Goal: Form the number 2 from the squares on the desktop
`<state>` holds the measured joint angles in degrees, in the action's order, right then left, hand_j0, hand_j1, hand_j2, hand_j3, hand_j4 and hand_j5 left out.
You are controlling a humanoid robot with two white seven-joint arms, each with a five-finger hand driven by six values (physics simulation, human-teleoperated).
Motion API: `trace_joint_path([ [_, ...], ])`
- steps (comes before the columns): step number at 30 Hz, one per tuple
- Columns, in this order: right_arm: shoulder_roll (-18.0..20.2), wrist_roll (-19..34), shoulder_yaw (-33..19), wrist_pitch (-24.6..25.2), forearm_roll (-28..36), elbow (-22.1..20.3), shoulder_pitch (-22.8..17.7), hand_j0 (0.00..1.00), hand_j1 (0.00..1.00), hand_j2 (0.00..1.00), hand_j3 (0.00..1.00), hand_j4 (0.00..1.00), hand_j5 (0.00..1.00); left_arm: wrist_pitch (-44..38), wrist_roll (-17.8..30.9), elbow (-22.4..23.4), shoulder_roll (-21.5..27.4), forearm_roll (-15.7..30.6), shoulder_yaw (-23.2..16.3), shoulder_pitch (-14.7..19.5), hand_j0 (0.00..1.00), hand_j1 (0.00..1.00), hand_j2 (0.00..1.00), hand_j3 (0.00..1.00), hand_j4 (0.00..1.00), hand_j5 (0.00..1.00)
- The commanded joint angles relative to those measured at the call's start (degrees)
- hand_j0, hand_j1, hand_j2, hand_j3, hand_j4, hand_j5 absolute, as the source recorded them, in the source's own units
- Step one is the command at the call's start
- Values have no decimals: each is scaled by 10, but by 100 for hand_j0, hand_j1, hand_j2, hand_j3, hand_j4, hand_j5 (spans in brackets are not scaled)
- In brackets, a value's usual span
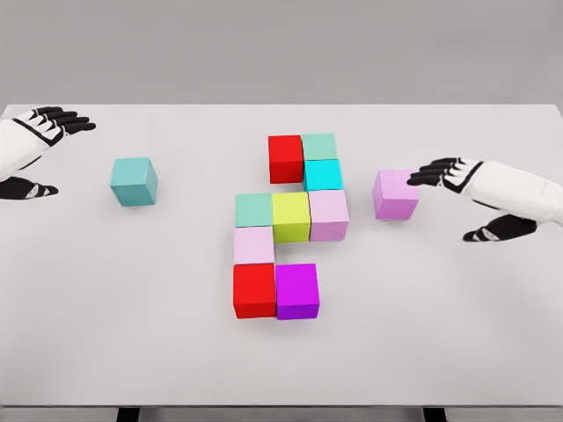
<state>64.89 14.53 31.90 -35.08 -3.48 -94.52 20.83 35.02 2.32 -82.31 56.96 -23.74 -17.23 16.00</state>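
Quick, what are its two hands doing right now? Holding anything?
Left hand: open, fingers spread, holding nothing, near the teal cube.
Right hand: open, empty, fingertips by the pink-violet cube; whether they touch it cannot be told.

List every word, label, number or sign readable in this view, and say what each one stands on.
No printed text, label or brand is readable anywhere.
The cubes, such as the loose teal cube and the pink cube, have plain coloured faces.
The white table is unmarked.
The left hand and right hand carry no lettering.
The only number-like form is the partial 2 shape the grouped cubes make.
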Motion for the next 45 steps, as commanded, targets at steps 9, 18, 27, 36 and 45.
trace_joint_path([
  [9,15,-5,-57,1,8,5,0,100,100,100,100,100,100,0,0,20,1,4,-3,1,100,100,100,100,100,100],
  [18,-47,205,-23,1,8,40,140,100,100,100,100,100,100,0,0,115,-47,-16,-119,87,100,100,100,100,100,100],
  [27,-99,205,-26,1,-101,52,193,99,99,99,99,99,99,0,0,158,-48,-27,-147,134,100,100,100,100,100,100],
  [36,-120,205,24,1,-153,30,229,98,98,98,98,98,98,0,0,157,-62,-45,-192,173,100,100,100,100,100,100],
  [45,-139,205,79,1,-209,35,243,98,98,98,98,98,98,0,0,148,-23,-72,-242,214,100,100,100,100,100,100],
])
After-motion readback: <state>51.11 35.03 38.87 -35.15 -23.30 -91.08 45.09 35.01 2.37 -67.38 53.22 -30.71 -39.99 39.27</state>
